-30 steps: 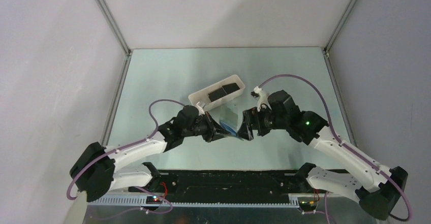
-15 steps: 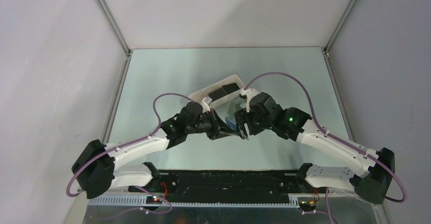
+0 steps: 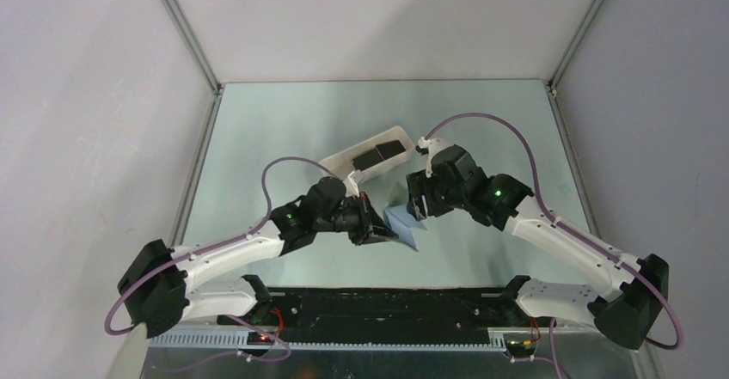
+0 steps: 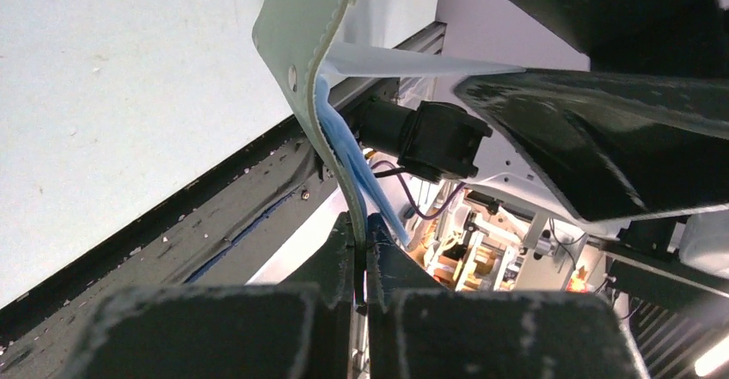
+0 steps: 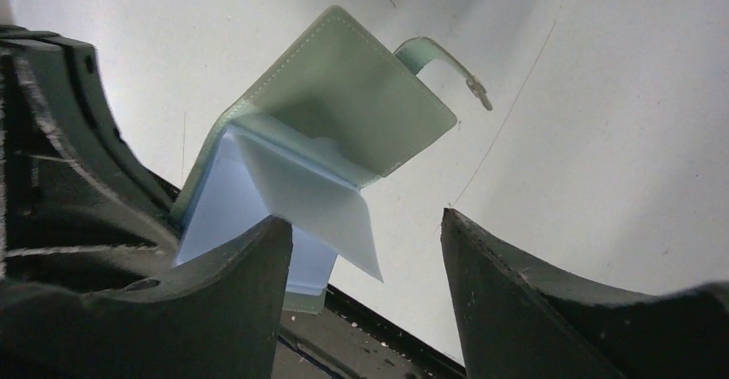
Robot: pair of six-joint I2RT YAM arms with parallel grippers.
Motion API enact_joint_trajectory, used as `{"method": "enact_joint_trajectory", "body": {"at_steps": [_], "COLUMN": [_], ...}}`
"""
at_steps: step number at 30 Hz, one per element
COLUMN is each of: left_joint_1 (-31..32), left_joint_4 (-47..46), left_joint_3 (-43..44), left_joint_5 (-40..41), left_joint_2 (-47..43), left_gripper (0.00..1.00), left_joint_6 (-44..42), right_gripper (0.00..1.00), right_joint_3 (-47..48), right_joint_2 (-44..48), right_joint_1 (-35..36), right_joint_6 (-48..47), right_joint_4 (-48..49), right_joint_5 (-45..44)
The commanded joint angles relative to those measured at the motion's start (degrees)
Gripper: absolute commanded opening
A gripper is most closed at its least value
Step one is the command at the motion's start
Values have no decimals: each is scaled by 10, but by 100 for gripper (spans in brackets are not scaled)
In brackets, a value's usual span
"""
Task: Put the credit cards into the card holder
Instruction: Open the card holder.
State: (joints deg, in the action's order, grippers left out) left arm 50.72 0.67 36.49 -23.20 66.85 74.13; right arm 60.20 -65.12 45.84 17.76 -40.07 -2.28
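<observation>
Left end effector (image 3: 376,229): pressed together, pinching one edge of the card holder (image 3: 402,223). The left wrist view shows both fingers (image 4: 339,263) closed on the holder's lower edge, and the green cover (image 4: 301,27) rises from the tips and curls over.

The card holder is off the table (image 3: 292,121), held out ahead of the left end effector's tips and just in front of the right end effector (image 3: 416,208). It hangs open: grey-green outside, blue-grey inner pockets fanned apart. The snap tab (image 5: 438,57) sticks out from the cover edge farthest from the right end effector.

Right end effector: spread, with a clear gap between the fingers (image 5: 550,302) and nothing clamped. In the right wrist view, the holder's loose inner flap (image 5: 331,211) hangs towards the gap, next to the left-hand finger. I can't tell whether it touches.

Credit cards (image 3: 379,154): dark, lying in the white tray (image 3: 361,143). The tray sits on the table beyond both end effectors, on the far side from the arm bases and closer to the left end effector's wrist. I can't see a card in the holder or in either end effector.
</observation>
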Motion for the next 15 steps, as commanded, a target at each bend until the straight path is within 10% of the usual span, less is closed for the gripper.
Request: {"method": "enact_joint_trajectory", "body": {"at_steps": [1,15], "left_joint_1": [6,10], "left_joint_4": [-11,-59], "left_joint_3": [40,30], "left_joint_5": [-15,-39], "left_joint_2": [-36,-103], "left_gripper": [0,0], "left_joint_6": [-42,-73], "right_gripper": [70,96], "right_joint_3": [12,-90], "right_joint_2": [-13,70], "right_joint_1": [-2,-168], "right_joint_6": [-6,78], "right_joint_4": [0,96], "right_joint_5": [-4,219]}}
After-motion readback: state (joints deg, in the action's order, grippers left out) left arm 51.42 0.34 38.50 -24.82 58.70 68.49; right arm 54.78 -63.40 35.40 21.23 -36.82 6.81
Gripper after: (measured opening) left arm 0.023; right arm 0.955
